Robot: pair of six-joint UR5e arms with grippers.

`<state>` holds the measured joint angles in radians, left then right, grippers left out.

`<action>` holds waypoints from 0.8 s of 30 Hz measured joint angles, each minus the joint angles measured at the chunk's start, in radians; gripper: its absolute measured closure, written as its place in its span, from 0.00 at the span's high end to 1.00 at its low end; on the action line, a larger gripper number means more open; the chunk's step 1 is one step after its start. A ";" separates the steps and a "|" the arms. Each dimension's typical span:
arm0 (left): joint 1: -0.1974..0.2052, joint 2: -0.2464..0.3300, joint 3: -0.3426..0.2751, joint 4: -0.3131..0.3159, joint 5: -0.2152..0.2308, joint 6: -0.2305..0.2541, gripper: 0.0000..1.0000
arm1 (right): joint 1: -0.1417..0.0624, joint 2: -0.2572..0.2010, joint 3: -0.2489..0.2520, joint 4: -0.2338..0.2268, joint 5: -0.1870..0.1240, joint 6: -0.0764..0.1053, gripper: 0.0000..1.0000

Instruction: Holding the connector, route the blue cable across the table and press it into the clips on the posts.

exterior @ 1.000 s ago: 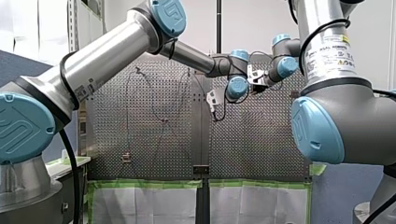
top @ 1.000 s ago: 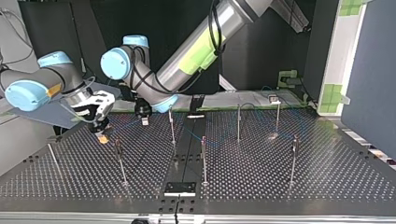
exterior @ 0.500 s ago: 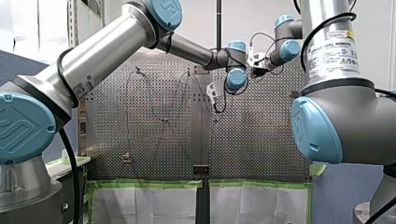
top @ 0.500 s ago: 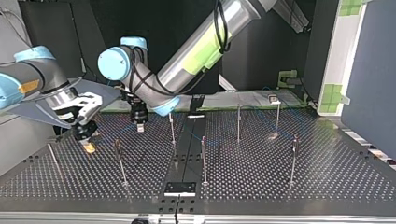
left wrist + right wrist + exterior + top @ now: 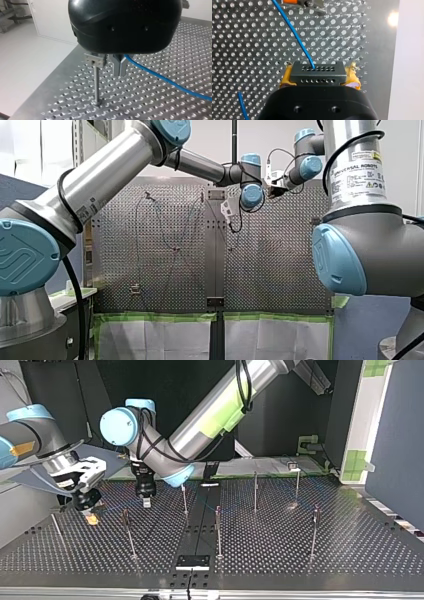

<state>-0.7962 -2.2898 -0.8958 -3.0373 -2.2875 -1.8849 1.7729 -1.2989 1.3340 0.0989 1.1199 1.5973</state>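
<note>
Broadly, the perforated table (image 5: 300, 555) is stretching under both arms, its thin posts (image 5: 218, 532) being easy to make out in the top view. My left gripper (image 5: 119, 70) is hanging just beside a post whose clip (image 5: 94, 59) is sitting level with the metal fingers. These are pressing together on the blue cable (image 5: 160, 77), though the black housing is hiding where it enters. My right gripper (image 5: 319, 72) is pinching the dark connector (image 5: 317, 77) between yellow pads, with the cable leaving it over the table. In the front view, a wrist joint is covering my left gripper, while the right one partly shows.
</note>
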 joint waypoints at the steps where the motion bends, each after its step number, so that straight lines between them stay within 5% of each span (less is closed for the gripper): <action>1: 0.001 0.002 0.001 0.001 0.000 0.000 0.00 | 0.001 -0.001 0.000 0.000 0.000 0.000 0.00; 10: 0.017 0.005 0.002 0.034 0.029 0.004 0.00 | -0.001 -0.004 0.000 -0.001 -0.009 0.000 0.00; 24: 0.081 0.000 0.001 0.140 0.139 0.019 0.00 | -0.018 0.040 -0.042 -0.004 -0.020 0.000 0.00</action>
<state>-0.7156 -2.2903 -0.8945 -2.8971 -2.1490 -1.8657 1.7546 -1.2588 1.2921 0.0950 1.0996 1.5972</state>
